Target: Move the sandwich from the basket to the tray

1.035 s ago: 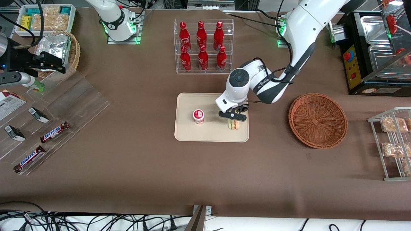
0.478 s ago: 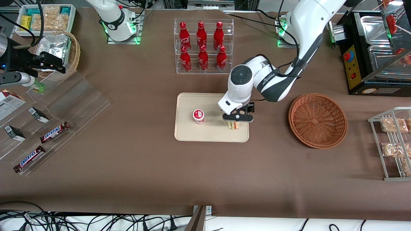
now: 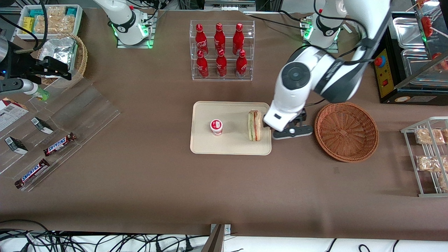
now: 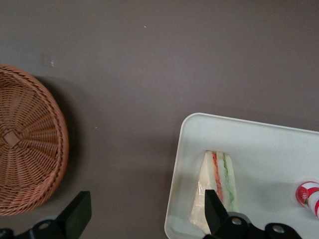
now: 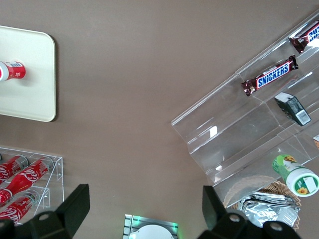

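Note:
The sandwich point(image 3: 254, 125), a white wedge with red and green layers in clear wrap, lies on the cream tray point(image 3: 231, 112) near the tray's edge that faces the basket. The reddish-brown wicker basket point(image 3: 346, 131) holds nothing. My gripper point(image 3: 292, 132) hangs over the brown table between tray and basket, raised and apart from the sandwich. In the left wrist view the gripper point(image 4: 144, 219) is open with only tablecloth and the tray's point(image 4: 269, 144) corner between its fingers; one fingertip point(image 4: 214, 209) overlaps the sandwich point(image 4: 222, 181) in the picture. The basket point(image 4: 25, 144) shows there too.
A small red-and-white cup point(image 3: 216, 126) stands on the tray. A clear rack of red bottles point(image 3: 221, 50) is farther from the camera. A wire rack with snack packs point(image 3: 428, 155) and a black machine point(image 3: 402, 63) stand toward the working arm's end.
The gripper has let go of the sandwich, risen and swung off the tray toward the basket. The sandwich, earlier under the gripper, now lies uncovered on the tray.

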